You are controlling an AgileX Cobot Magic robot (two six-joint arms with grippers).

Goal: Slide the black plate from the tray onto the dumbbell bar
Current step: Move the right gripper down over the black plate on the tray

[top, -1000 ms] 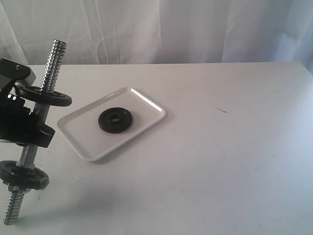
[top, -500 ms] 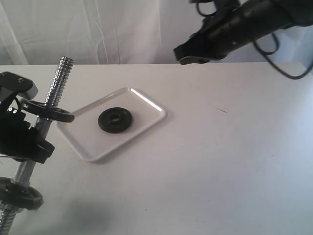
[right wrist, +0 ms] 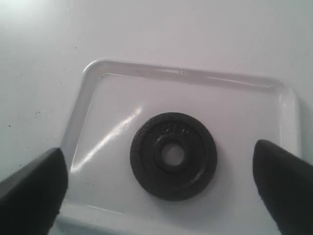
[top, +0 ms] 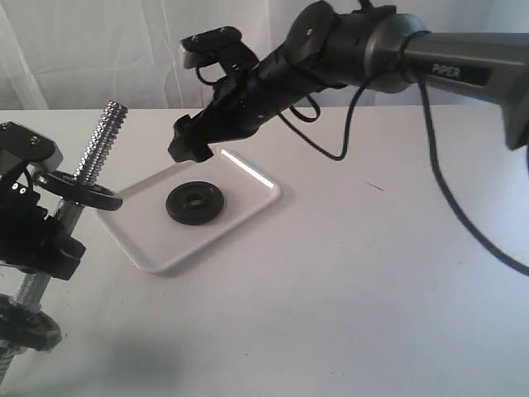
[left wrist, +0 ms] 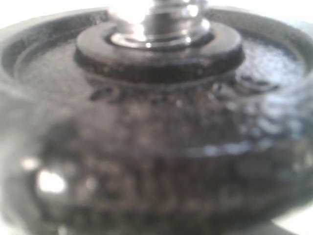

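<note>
The black plate (top: 195, 203) (right wrist: 173, 155) lies flat in the white tray (top: 235, 176) (right wrist: 93, 93), left of the table's middle. My right gripper (top: 192, 142) (right wrist: 159, 161) hovers over the tray, open wide, with one fingertip (right wrist: 36, 188) on each side of the plate and neither touching it. At the far left my left gripper (top: 51, 240) is shut on the dumbbell bar (top: 101, 139), which leans with its threaded end up and toward the tray. A black disc (top: 78, 190) sits on the bar above the grip and another (top: 25, 324) below it. The left wrist view shows only a blurred disc (left wrist: 156, 147) and chrome collar (left wrist: 161, 24).
The right arm (top: 388, 50) and its cable (top: 446, 207) span the upper right of the scene. A small dark mark (top: 374, 186) is on the white table right of the tray. White curtains hang behind the table's far edge.
The right arm came in from the upper right and dropped over the tray, and its jaws opened wide. The left gripper shifted lower and the bar leaned more toward the tray.
</note>
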